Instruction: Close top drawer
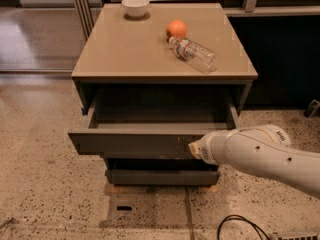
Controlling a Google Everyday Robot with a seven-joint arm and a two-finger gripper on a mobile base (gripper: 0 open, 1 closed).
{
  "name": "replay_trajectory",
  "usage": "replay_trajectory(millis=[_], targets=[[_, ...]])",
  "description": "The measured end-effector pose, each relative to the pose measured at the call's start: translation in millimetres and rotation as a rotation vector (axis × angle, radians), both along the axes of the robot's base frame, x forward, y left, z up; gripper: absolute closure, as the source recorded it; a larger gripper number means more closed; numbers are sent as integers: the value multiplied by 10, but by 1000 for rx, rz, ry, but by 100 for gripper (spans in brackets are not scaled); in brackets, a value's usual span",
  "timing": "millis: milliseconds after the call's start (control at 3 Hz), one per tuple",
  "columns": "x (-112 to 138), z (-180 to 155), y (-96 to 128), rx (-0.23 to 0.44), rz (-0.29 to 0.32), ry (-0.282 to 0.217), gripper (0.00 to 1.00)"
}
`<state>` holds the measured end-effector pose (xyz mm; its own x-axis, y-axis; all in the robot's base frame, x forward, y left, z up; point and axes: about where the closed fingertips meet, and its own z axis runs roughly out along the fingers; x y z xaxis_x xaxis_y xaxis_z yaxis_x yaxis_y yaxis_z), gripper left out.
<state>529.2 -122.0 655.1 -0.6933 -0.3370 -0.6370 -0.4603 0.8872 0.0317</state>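
Observation:
The top drawer [135, 143] of the cabinet stands pulled out, its flat grey-brown front facing me and its grey inner tray [160, 111] showing, with nothing visible in it. My white arm comes in from the right. My gripper [194, 149] is at the right part of the drawer front, against or very near it. The fingertips show at the gripper's front end.
The cabinet top [125, 49] holds a white bowl [135, 6] at the back, an orange [176, 29] and a clear plastic bottle [194, 54] lying on its side. A lower drawer front [160, 176] shows below. A black cable [240, 226] lies on the speckled floor at the front right.

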Motion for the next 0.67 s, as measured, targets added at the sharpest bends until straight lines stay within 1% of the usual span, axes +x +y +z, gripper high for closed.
replay_trajectory(millis=[333, 667], targets=[[34, 21, -1, 3, -6, -7, 100], [199, 57, -87, -11, -34, -35, 100]])
